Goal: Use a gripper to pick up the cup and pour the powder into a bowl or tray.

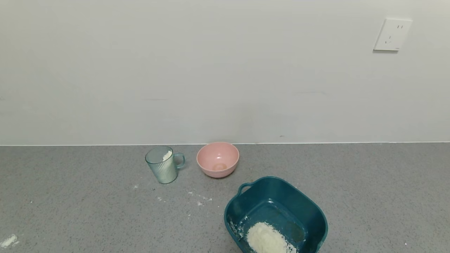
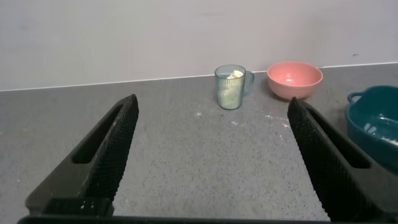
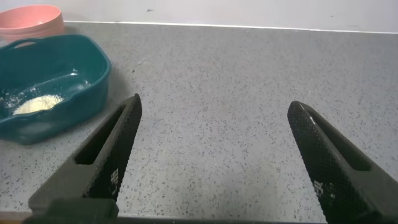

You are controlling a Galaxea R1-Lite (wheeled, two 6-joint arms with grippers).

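Cup (image 1: 163, 165) sits at 10 o'clock from the tub (image 1: 277, 203); both grippers (image 2: 211, 155) (image 3: 214, 155) hover with jaws wide apart.

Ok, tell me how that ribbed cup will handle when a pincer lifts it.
The cup looks like rigid clear plastic or glass, so probably stiff, not squashy. Its ribbed wall should give the left pincer some grip. It stands upright with powder inside, so likely light, but tilting early would spill onto the counter.
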